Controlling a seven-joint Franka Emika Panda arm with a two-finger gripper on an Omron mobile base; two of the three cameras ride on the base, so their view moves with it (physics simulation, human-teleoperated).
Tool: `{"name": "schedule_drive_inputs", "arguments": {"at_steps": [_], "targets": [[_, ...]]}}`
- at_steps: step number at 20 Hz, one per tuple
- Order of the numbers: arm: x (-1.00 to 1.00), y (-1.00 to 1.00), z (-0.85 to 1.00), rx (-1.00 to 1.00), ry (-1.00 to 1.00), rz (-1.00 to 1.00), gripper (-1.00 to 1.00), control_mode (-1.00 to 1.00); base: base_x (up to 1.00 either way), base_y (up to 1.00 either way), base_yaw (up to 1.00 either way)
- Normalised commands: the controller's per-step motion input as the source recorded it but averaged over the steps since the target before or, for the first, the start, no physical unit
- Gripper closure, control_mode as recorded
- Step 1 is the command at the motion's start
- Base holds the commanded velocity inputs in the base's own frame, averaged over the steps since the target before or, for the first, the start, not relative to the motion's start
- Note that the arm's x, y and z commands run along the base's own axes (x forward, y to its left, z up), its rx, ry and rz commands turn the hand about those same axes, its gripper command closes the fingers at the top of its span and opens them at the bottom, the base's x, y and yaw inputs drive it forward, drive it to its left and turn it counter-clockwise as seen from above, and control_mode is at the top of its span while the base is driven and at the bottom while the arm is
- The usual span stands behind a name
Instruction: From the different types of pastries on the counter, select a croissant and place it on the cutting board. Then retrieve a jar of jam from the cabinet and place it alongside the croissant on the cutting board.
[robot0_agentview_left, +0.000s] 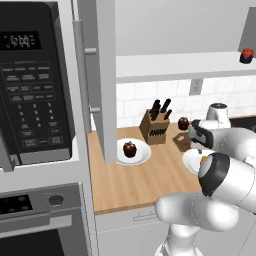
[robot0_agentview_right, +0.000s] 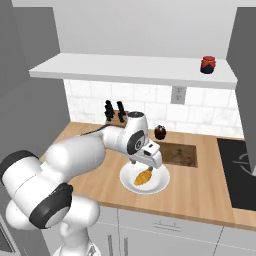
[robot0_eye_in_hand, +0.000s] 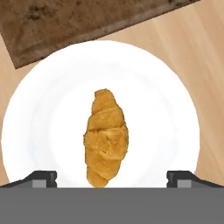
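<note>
Hand view: croissant (robot0_eye_in_hand: 106, 138) lies on white plate (robot0_eye_in_hand: 39, 113), jaws (robot0_eye_in_hand: 111, 179) wide apart, one finger tip either side, nothing held, above it. Cutting board (robot0_eye_in_hand: 65, 22) just beyond plate on worktop (robot0_eye_in_hand: 205, 65). Right base view: jam jar (robot0_agentview_right: 208, 64) on cabinet shelf (robot0_agentview_right: 125, 70); dark muffin (robot0_agentview_right: 160, 132) behind board.

Arm reaches forward, end effector (robot0_eye_in_hand: 112, 179) pointing down, fingers spread.
</note>
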Motion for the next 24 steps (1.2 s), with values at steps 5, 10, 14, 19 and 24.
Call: {"name": "schedule_drive_inputs", "arguments": {"at_steps": [5, 10, 14, 19, 24], "targets": [[0.00, 0.00, -0.31, 0.00, 0.02, 0.00, -1.00, -1.00, 0.00, 0.00, 0.00], [0.00, 0.00, -0.33, 0.00, 0.03, 0.00, -1.00, -1.00, 0.00, 0.00, 0.00], [0.00, 0.00, -0.27, 0.00, 0.00, 0.00, -1.00, -1.00, 0.00, 0.00, 0.00], [0.00, 0.00, -0.21, 0.00, 0.01, 0.00, -1.00, -1.00, 0.00, 0.00, 0.00], [0.00, 0.00, -0.19, 0.00, 0.02, 0.00, -1.00, -1.00, 0.00, 0.00, 0.00]]}}
